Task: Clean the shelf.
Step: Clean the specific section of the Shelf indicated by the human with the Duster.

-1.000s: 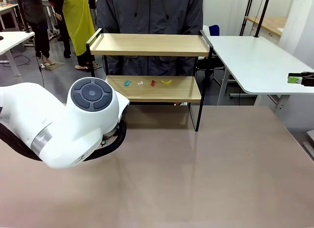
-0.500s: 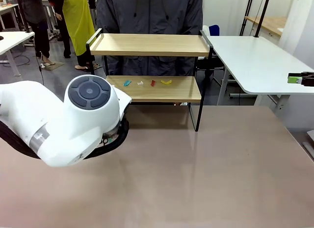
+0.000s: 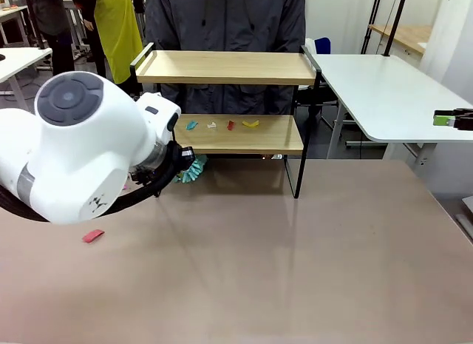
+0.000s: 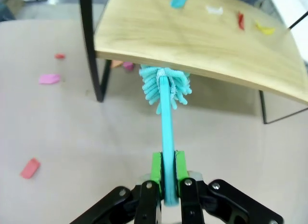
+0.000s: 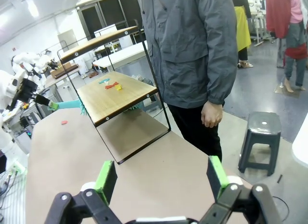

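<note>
**Right wrist: jaws wide, shelf ahead**

Your right gripper stands wide open above the brown table, holding nothing. Beyond it you see the shelf, with small coloured scraps on its lower board. To the right, a person in a grey jacket stands beside it, one hand hanging. From the far left, a teal brush reaches the lower board's edge.

No legible writing

No word, number, label or sign can be read in any view. One small dark mark sits low on the white casing of the left arm in the front view. It is too small and blurred to make out as letters or a brand.
</note>
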`<state>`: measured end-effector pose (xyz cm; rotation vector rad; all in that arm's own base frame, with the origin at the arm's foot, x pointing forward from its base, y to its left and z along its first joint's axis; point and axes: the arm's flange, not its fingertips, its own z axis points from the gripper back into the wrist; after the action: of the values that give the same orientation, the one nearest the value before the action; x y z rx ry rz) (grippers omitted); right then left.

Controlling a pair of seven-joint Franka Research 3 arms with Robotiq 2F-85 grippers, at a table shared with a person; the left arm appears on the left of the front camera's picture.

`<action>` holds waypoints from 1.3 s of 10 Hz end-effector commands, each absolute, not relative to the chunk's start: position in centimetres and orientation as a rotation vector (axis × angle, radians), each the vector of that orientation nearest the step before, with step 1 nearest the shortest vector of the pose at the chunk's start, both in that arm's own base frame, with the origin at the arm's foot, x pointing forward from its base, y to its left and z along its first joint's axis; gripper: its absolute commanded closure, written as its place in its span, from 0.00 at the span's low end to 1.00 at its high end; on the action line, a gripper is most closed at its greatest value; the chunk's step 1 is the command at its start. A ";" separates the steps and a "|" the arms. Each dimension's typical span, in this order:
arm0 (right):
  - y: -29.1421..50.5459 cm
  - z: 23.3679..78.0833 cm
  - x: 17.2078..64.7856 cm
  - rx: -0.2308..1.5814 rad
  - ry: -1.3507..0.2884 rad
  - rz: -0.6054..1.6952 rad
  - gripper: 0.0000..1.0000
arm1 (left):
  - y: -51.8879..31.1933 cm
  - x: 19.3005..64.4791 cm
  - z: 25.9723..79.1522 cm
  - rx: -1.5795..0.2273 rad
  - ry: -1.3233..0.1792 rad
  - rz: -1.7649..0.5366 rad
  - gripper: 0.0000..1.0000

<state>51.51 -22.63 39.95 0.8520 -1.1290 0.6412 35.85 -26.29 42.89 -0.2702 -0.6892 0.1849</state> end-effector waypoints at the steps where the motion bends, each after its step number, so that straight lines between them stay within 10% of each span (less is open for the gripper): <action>1: -22.4 40.2 51.5 0.846 -1.132 0.642 0.00 | -18.9 29.7 41.3 -0.376 -0.652 0.038 0.86; 12: -22.4 40.2 51.5 0.846 -1.132 0.642 0.00 | -3.8 26.3 46.7 -0.470 -0.516 -0.527 0.86; 13: -22.4 40.2 51.5 0.846 -1.132 0.642 0.00 | -8.7 34.1 51.8 -0.458 -0.462 -0.515 0.86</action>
<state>51.51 -22.62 39.93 0.8522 -1.1288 0.6412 33.12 -5.51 52.75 -0.4675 -0.4721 -0.5268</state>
